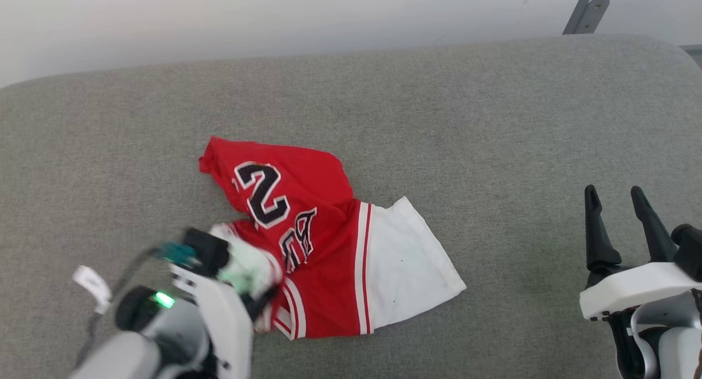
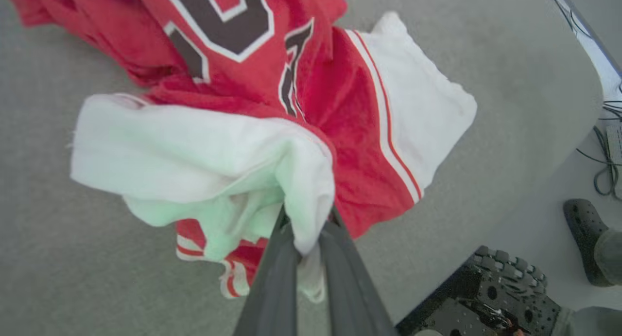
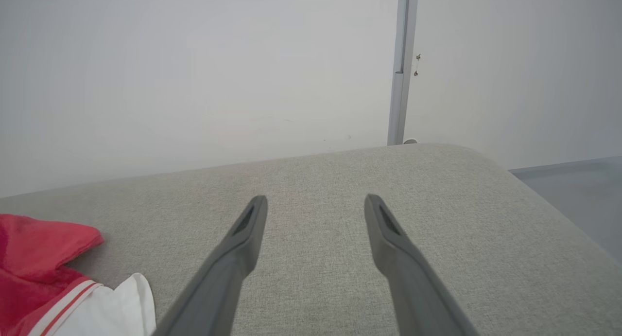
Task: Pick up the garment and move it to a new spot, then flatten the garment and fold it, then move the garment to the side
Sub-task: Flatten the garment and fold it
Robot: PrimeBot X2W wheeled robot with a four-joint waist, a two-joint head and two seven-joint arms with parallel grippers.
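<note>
The garment (image 1: 323,242), a red jersey with white sleeves, striped trim and black white-outlined characters, lies crumpled on the grey cushion left of centre. My left gripper (image 1: 255,291) is shut on its near white sleeve (image 2: 204,156), bunching the cloth; in the left wrist view the fingers (image 2: 340,258) pinch that fabric at their tips. The other white sleeve (image 1: 406,264) spreads flat toward the right. My right gripper (image 1: 617,195) hangs open at the lower right, well away from the garment, fingers (image 3: 243,238) spread above bare cushion. The garment's edge (image 3: 43,273) shows at the right wrist view's lower left.
The grey upholstered surface (image 1: 493,121) stretches wide, with a pale wall behind it and a metal bracket (image 1: 587,9) at the far right. In the left wrist view a person's dark shoe (image 2: 585,238), cables (image 2: 607,156) and a black perforated base (image 2: 486,302) sit on the floor beyond the cushion's edge.
</note>
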